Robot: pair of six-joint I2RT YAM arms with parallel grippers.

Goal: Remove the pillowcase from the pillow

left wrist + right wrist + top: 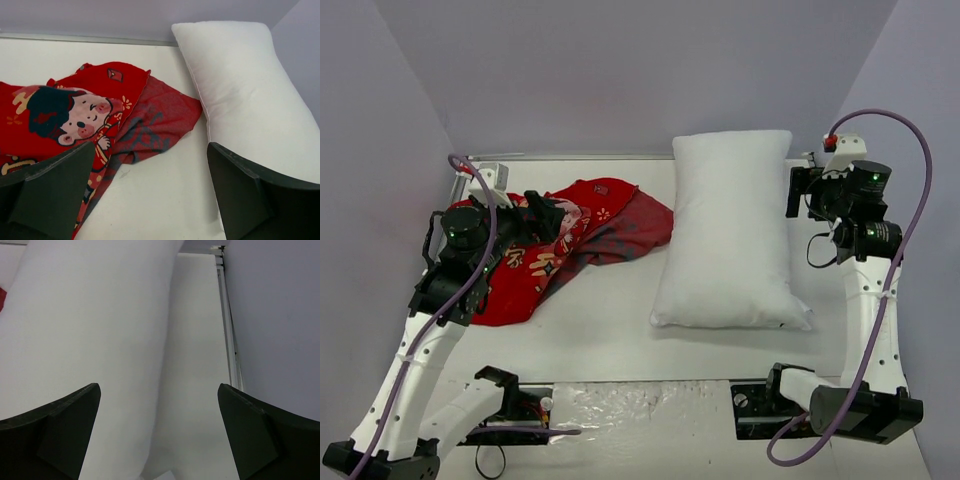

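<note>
Both things lie on the table point(610, 340): the pillowcase point(560, 245) crumpled flat at the left, soft printed red, one corner showing its duller inside and reaching the pillow's edge; the pillow point(730, 230) bare, plump, plain white, at the right. Removal looks done (nothing left to peel); the next move, I judge, calls only for backing away. The left gripper point(150, 170) hangs over the red cloth, jaws spread and empty; the right gripper point(157, 395) is equally wide beside the pillow.
</note>
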